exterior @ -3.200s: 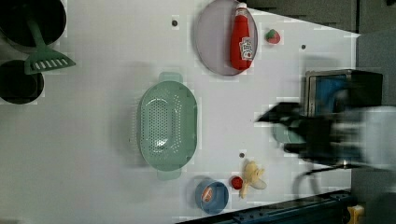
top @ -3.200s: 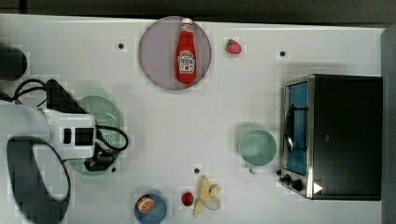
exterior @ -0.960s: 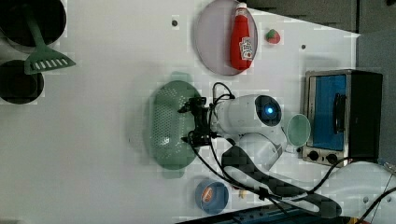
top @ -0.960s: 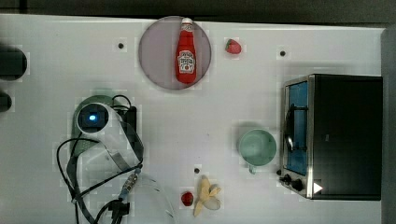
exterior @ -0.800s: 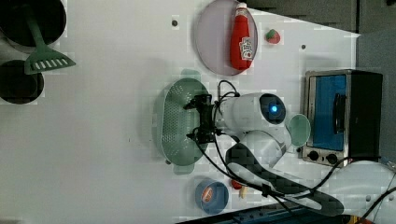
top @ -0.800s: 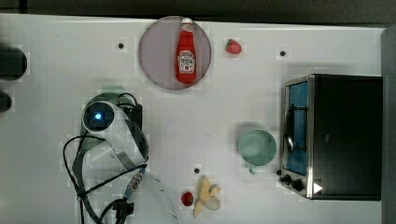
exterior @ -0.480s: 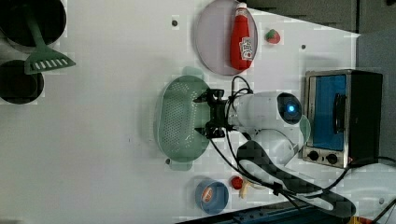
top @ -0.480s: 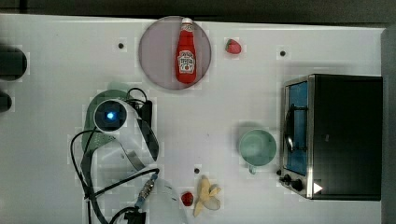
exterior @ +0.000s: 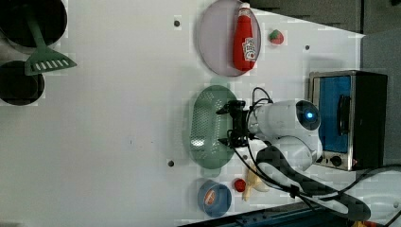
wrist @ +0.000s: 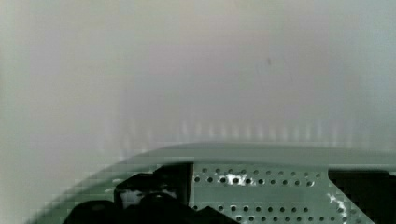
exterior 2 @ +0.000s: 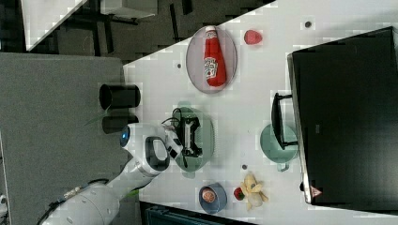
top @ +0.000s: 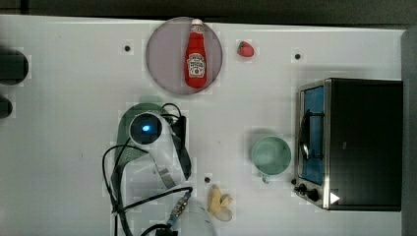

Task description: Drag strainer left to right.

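The fingers (exterior: 227,126) are standing wide apart inside the strainer (exterior: 204,127), which is sitting mid-counter, below the plate (exterior: 218,38) toward the near edge, looking light, stiff and slippery, best hooked by its perforated wall.

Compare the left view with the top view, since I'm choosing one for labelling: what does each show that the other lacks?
Left view alone: a green spatula, a blue bowl, the open pincer over the strainer, and the strainer's holed bowl. Top view alone: the whole mint cup, while the arm covers most of the strainer. Both: ketchup bottle on the plate, strawberry, toaster oven, banana.
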### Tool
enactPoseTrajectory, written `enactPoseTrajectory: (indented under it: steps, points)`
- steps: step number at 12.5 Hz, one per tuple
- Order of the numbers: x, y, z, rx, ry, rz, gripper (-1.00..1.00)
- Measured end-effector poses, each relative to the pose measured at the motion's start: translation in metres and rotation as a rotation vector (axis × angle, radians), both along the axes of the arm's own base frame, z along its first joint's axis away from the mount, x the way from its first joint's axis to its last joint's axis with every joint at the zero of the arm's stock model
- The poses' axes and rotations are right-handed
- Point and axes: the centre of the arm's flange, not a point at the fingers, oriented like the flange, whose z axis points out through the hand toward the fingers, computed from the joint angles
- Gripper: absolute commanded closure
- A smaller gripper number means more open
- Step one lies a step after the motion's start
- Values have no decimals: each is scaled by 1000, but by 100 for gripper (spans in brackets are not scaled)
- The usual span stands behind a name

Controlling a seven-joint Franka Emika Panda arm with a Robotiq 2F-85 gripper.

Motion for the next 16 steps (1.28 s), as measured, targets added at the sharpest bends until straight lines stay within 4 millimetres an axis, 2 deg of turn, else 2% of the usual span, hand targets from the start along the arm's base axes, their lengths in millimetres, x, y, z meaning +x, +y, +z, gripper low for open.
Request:
enactPoseTrajectory:
  steps: [4, 7, 10, 12, 14, 16]
  points:
    - [15, -41, -1, -4, -15, 12, -100]
    - [20, -89, -1, -14, -7, -43, -100]
    - [27, -146, 5, -37, -46, -99, -100]
    - [25, -181, 2, -58, -42, -120, -100]
    - [18, -199, -3, -54, -27, -114, -100]
    - [19, -209, -1, -51, -47, -66, -100]
